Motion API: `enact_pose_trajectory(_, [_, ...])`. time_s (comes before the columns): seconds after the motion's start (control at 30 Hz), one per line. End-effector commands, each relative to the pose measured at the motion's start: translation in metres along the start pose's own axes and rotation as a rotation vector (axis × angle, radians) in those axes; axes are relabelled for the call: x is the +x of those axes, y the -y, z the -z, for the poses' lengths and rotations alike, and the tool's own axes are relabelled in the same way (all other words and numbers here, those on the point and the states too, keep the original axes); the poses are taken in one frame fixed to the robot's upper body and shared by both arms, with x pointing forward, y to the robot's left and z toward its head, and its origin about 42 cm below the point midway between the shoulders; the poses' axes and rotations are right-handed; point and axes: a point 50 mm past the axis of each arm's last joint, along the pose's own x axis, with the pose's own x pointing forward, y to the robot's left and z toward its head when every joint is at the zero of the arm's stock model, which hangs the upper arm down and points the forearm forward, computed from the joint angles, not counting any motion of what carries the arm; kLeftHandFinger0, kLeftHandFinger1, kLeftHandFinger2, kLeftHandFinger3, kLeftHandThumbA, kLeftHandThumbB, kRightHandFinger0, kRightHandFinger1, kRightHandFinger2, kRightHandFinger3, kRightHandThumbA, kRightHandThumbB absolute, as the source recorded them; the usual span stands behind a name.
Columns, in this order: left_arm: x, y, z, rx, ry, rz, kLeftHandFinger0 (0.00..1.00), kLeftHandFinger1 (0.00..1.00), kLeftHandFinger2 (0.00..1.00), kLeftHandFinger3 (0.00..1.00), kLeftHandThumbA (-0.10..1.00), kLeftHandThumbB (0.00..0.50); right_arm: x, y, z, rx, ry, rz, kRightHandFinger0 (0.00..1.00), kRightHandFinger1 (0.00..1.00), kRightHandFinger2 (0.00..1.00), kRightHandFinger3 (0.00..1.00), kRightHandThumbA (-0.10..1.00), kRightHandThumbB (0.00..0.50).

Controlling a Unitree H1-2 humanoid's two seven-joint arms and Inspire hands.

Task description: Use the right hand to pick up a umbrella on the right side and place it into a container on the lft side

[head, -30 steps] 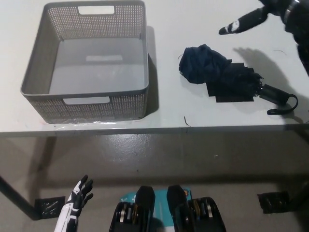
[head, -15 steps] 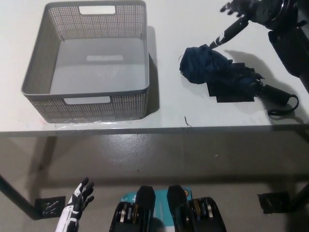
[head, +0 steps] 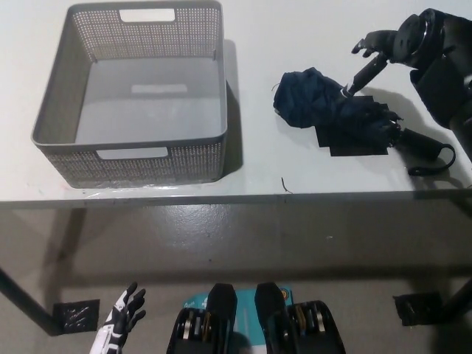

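Right hand (head: pixel 383 55), black, hangs over the far right of the table (head: pixel 251 177), its fingers spread and holding nothing. One long finger reaches down toward the umbrella (head: pixel 346 118) and looks to touch, or nearly touch, its upper edge; you cannot tell which.

The umbrella is dark navy, folded, and lies flat on the table's right side. Its long axis runs from the bunched canopy at the left to the black handle and wrist strap (head: pixel 431 158) at the lower right, near the table's front edge. From the hand, the umbrella lies just below and toward the front, so your next move is a short drop onto the middle of the bundle, with the grip set across that axis.

The grey mesh container (head: pixel 55 122) sits well apart at the table's left, with nothing in it. The white left hand (head: pixel 122 321) rests low at the lower left, under the table's level, fingers apart.

Compared with a second ago, the right hand has come down and nearer the umbrella; the umbrella and container have not moved.
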Motion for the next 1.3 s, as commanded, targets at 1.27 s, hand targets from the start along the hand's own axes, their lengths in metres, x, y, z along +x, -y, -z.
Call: enact_pose_trajectory(1.27, [-0.025, 0.012, -0.008, -0.024, 0.063, 0.035, 1.0, 1.0, 1.0, 1.0, 1.0, 0.137, 0.034, -0.071, 0.005, 0.06, 0.019, -0.032, 1.0, 1.0, 1.0, 1.0, 1.0, 0.5])
